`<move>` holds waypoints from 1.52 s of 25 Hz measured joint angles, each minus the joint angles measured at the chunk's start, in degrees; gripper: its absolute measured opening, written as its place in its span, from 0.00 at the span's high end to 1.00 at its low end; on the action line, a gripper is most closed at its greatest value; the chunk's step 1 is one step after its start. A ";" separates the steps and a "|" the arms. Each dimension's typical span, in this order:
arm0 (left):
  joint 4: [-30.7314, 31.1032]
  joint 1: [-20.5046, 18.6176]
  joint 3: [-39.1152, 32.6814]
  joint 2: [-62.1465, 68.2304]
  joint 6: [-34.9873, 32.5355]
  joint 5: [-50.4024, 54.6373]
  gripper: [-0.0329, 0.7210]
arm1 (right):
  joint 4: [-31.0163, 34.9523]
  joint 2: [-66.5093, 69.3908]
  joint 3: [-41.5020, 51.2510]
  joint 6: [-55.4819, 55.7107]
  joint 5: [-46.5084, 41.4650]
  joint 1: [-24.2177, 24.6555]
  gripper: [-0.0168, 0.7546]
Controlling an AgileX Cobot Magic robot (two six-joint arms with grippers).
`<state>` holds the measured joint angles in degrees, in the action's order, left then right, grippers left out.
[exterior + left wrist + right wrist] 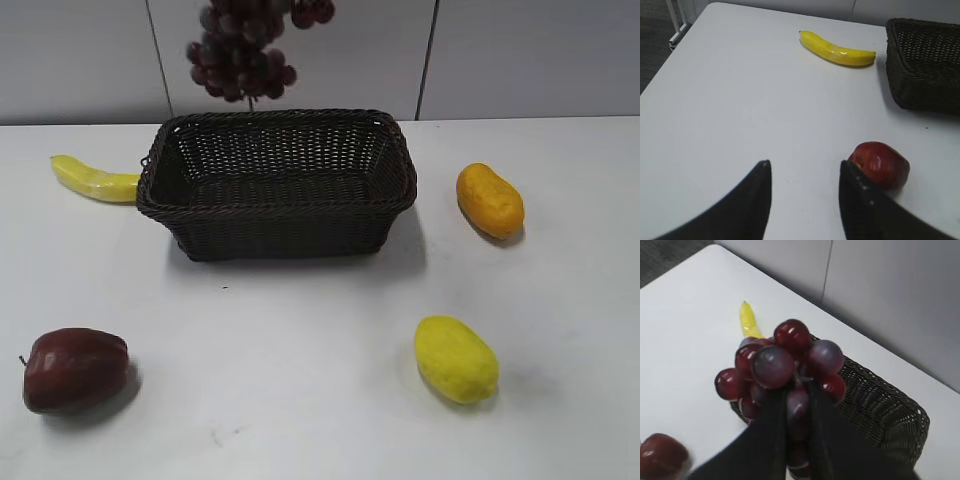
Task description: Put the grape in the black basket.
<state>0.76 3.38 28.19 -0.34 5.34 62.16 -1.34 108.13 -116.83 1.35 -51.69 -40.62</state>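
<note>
I hold the grape (pixel 782 372) high so it clears the rolled rim of the black basket (pixel 277 183); it hangs above the far left corner. Right hand (pixel 796 405) points down, clamped on the bunch. Left hand (pixel 802 172) idles agape over the desk (pixel 740 100).

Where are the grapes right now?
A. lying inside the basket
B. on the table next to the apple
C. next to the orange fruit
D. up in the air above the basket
D: the grape hangs in the air over the back of the empty black basket, held between the right gripper fingers.
</note>
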 joint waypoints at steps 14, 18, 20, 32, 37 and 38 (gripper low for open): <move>0.00 0.00 0.00 0.00 0.00 0.00 0.42 | -6.60 22.67 0.00 0.04 7.49 1.18 0.91; 0.00 0.00 0.00 0.00 0.00 0.00 0.42 | -6.07 25.29 -0.02 0.13 7.62 1.18 0.82; 0.00 0.00 0.00 0.00 0.00 0.00 0.42 | -5.47 25.26 -0.02 0.18 7.47 1.23 0.61; 0.00 0.00 0.00 0.00 0.00 0.00 0.44 | -4.64 15.71 -0.60 2.93 -8.12 1.84 0.23; 0.00 0.00 0.00 0.00 0.00 0.00 0.44 | -4.64 13.62 1.53 3.58 -16.84 4.79 0.23; 0.00 0.00 0.00 0.00 0.00 0.00 0.44 | -4.72 13.33 3.16 3.70 -17.00 5.26 0.23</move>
<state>0.76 3.38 28.19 -0.34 5.34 62.16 -6.05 121.46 -113.66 5.06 -68.69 -35.36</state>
